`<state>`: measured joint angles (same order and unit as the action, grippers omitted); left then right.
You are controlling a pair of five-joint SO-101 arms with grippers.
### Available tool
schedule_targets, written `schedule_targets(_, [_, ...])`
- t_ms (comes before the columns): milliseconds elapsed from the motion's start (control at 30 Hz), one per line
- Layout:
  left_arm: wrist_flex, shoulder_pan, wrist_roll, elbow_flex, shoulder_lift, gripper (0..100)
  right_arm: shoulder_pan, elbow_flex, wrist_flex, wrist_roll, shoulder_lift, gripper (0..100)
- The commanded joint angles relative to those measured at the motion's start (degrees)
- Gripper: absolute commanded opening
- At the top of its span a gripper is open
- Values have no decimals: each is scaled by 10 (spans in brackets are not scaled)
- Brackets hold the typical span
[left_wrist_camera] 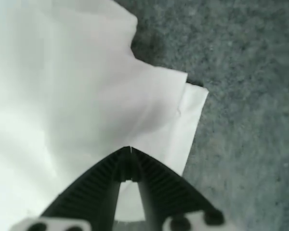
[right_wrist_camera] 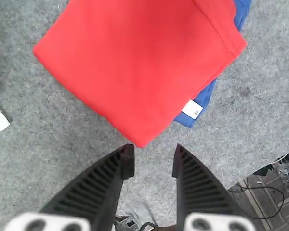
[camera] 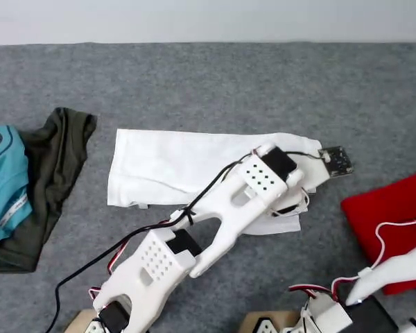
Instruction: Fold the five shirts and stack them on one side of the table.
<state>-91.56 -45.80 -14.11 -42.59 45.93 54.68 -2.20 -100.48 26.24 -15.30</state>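
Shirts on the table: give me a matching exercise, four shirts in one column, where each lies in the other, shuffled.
1 white shirt
2 red shirt
3 teal shirt
4 dark green shirt

a on a blue shirt
b partly under the teal one
c beneath the left arm
d lying over the dark green one

Pairs: 1-c, 2-a, 3-d, 4-b

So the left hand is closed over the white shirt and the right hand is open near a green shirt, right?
Not quite. The right hand is open near a red shirt, not a green one; the right wrist view shows it. The left hand is indeed closed over the white shirt.
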Motion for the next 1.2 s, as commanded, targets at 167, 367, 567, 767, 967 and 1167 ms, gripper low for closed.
schedule_targets(167, [-43,15,-5,-85,4,6,7,-3,-22,-6,-22,143])
schedule_targets(367, [-49,29,-6,-90,56,125,7,-3,-22,-6,-22,143])
schedule_targets(567, [-39,37,-24,-88,79,136,7,-3,-22,-7,-22,143])
schedule_targets(767, [-15,42,-25,-90,78,73,6,-3,-22,-10,-22,143])
schedule_targets(967, [-42,43,-26,-100,74,3,5,-3,-22,-10,-22,143])
schedule_targets(1167, [-90,44,-27,-189,74,2,6,-3,-22,-10,-22,143])
